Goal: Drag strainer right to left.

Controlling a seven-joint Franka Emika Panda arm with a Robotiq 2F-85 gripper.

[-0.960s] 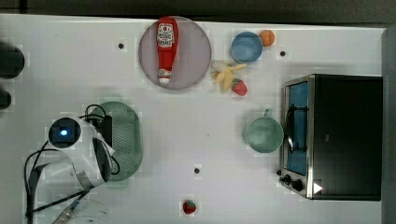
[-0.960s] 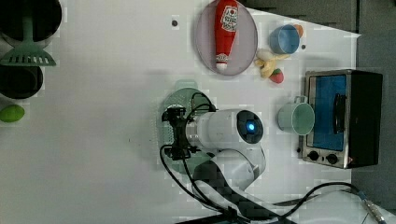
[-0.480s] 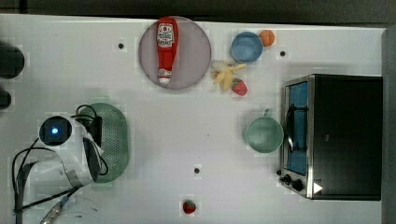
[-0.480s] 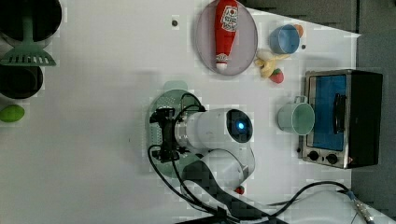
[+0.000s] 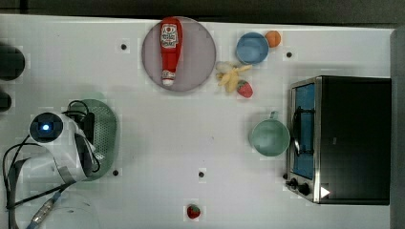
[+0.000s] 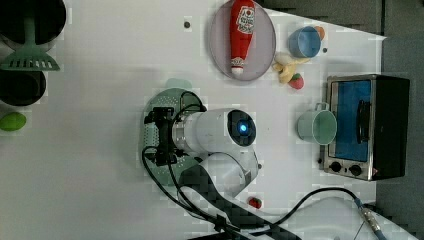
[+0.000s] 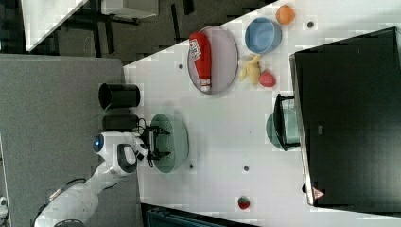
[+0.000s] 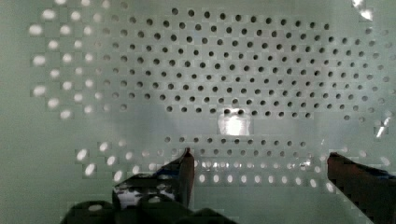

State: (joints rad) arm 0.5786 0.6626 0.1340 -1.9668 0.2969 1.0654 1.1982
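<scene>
White tabletop carries the pale mint-green perforated plastic strainer near the top view's left edge, partly covered by the white robot arm. Its gripper sits inside the strainer bowl, the two dark fingers spread wide apart over the dotted floor with nothing between them. Well apart toward the top view's right stand a smooth green mug beside a silver toaster oven; a red ketchup bottle lies on a grey round plate.
</scene>
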